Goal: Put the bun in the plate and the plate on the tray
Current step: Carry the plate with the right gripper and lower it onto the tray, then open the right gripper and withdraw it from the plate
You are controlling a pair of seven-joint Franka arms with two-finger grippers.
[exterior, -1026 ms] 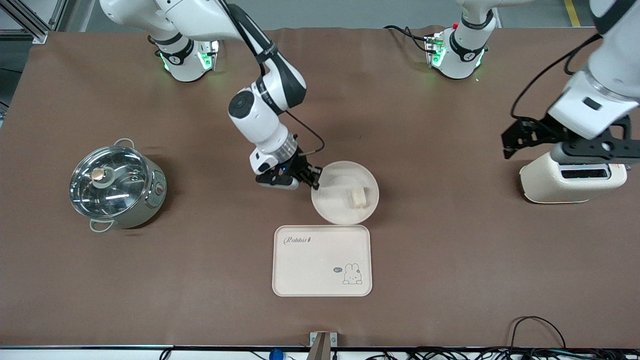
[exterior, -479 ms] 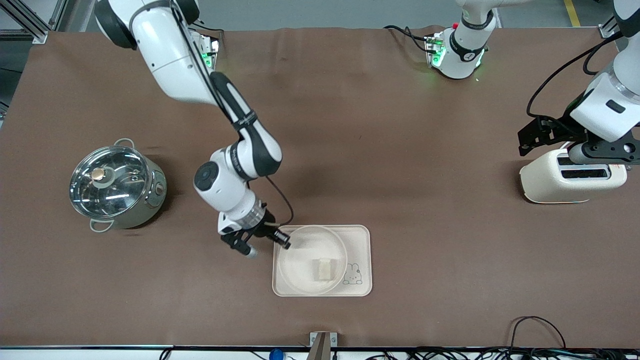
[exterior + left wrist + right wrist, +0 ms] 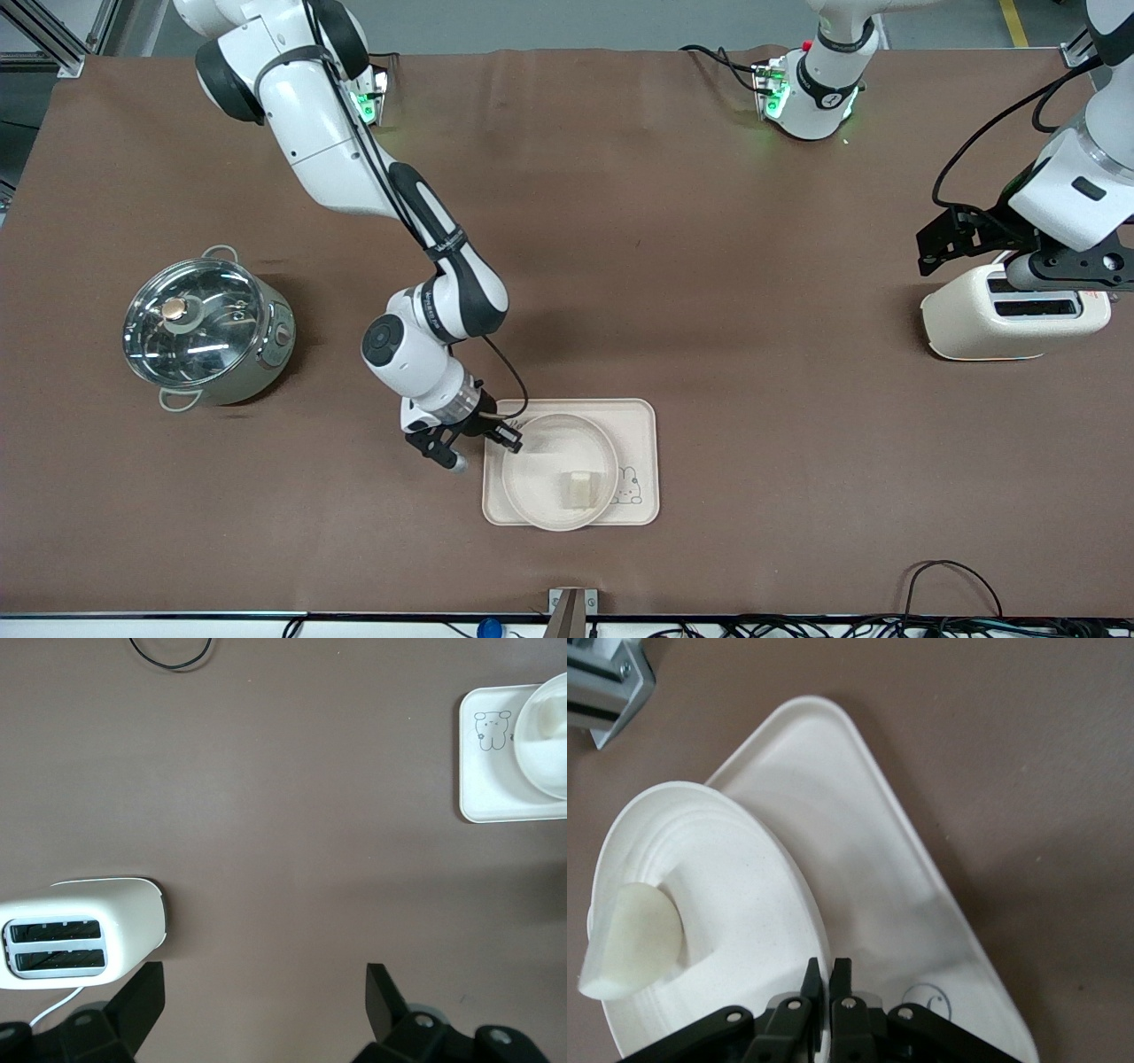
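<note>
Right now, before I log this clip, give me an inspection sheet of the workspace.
Surface: brown table, matte.
Job's things: bun in the plate; plate over the tray, its rim past the tray's edge nearest the front camera.
Clutter: steel pot toward the right arm's end; toaster toward the left arm's end.
Grippers: right gripper pinching the plate's rim; left gripper open, above the toaster, waiting.
Cables: black cables at the table edge nearest the front camera.
Surroundings: grey floor with a yellow stripe, and a metal frame, beyond the table's far edge.
</note>
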